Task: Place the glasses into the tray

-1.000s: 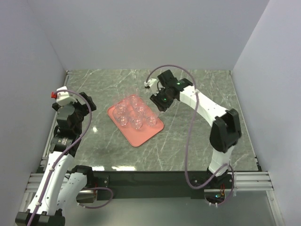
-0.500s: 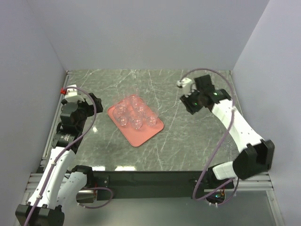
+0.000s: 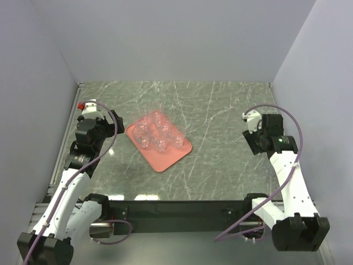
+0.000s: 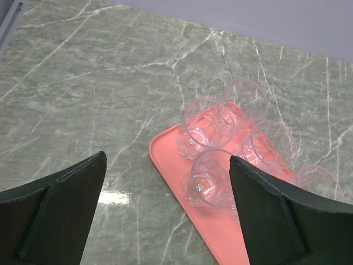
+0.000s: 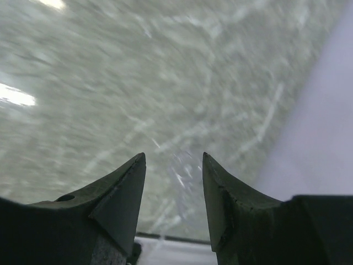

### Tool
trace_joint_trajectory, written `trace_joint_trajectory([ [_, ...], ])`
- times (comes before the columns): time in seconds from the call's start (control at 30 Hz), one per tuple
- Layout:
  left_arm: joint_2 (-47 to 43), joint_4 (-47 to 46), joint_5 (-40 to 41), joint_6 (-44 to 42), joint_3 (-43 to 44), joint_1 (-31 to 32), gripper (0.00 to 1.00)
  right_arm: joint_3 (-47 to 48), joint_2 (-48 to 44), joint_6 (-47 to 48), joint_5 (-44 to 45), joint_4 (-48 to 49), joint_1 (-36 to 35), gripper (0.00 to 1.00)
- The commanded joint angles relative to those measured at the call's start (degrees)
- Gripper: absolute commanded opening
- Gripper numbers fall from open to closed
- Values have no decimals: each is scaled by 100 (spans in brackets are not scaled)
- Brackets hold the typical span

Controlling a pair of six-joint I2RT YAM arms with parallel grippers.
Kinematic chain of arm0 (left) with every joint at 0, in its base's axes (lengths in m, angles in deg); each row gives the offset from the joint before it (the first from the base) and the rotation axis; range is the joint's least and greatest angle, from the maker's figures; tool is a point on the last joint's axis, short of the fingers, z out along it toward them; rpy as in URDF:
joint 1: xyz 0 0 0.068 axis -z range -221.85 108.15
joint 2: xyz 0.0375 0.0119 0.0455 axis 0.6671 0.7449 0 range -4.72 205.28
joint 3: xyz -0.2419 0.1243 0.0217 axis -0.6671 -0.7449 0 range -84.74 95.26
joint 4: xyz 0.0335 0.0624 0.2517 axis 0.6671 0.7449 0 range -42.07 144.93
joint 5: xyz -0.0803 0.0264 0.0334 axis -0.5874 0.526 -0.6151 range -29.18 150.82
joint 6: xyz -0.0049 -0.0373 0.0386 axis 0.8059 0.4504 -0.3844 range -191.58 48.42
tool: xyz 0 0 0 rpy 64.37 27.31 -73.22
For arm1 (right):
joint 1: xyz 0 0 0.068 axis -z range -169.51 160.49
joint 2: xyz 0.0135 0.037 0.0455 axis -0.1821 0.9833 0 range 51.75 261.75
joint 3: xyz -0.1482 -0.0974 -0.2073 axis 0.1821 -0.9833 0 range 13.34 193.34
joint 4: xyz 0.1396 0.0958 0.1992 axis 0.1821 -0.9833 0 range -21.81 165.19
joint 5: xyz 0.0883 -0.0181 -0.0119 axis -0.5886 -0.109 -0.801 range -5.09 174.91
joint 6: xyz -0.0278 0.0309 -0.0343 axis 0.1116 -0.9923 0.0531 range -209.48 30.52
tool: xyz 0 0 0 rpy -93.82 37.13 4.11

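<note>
1. Plainly, the left gripper (image 3: 115, 126) is spread wide with nothing between its fingers. In the left wrist view (image 4: 167, 160) the two dark fingertips sit far apart above the marble table (image 3: 220, 110).
2. The tray (image 3: 162, 161) lies just ahead of this gripper, set at an angle on the table. In the wrist view its near corner (image 4: 218, 226) shows between the fingers, closer to the left-hand one.
3. The glasses (image 3: 161, 144) stand upright on the tray in two rows of three, six as counted from above. The wrist camera shows them (image 4: 212, 176) clustered close together, clear against the pink.
4. The right gripper (image 3: 249, 144) is well apart from the tray, across the table from it. Its fingers are parted only by a narrow gap (image 5: 173, 157) and hold nothing.
5. Ahead of the right gripper a clear glass stands on the blurred marble (image 5: 110, 83), with a pale wall (image 5: 331, 110) off to one side.
</note>
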Motion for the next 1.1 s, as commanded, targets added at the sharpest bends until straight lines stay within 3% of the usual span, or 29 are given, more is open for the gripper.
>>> trace_joint_trajectory([
  [0.0, 49, -253, -58, -103, -12, 52, 99, -316, -270, 603, 396, 75, 636, 53],
  [0.37, 181, -262, -41, -121, -21, 114, 99, -563, 29, 1675, 134, 357, 2535, 53],
  [0.63, 155, -271, -67, -130, -21, 123, 99, -563, 398, 1984, 10, 454, 3028, 53],
  [1.07, 146, -288, -155, -130, -12, 123, 99, -651, 899, 2063, -254, 603, 3231, 51],
])
